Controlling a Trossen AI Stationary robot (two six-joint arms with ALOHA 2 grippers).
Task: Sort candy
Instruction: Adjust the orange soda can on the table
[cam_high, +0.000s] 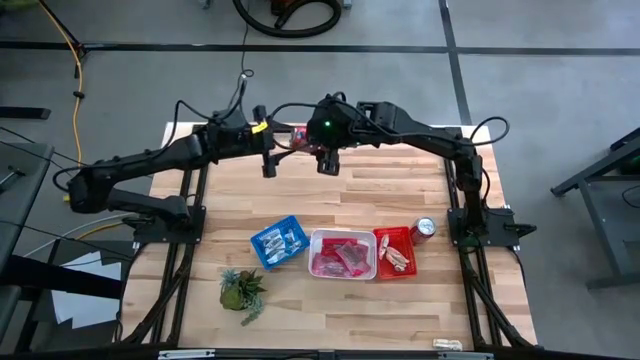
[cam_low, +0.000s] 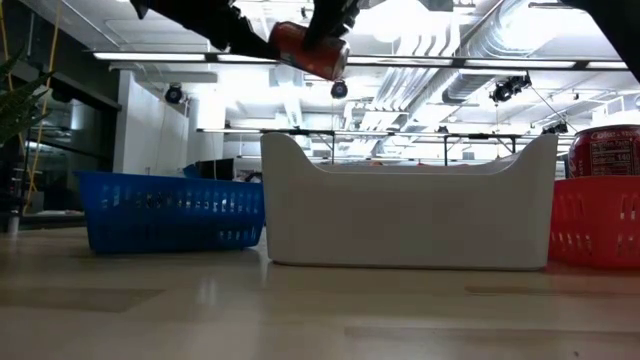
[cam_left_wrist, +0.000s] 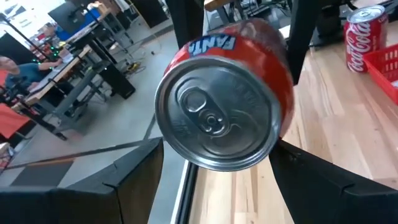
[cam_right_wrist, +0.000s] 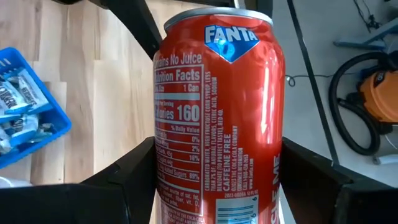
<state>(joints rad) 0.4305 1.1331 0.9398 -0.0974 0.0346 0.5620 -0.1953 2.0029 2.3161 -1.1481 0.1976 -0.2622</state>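
The red soda can (cam_right_wrist: 219, 118) filling the right wrist view is showing "FANTA" on a blue badge, then "Contains No Juice", "Nutrition Facts", "1 Can", "Calories 160" and "CAFFEINE FREE". The left wrist view is showing "FANTA" near its rim. A second can (cam_left_wrist: 365, 31) is showing "Coca-Cola" script.

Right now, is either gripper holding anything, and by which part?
The right gripper holds a red Fanta can by its sides, above the table's far edge. The left gripper is open, facing the can's top, not gripping it.
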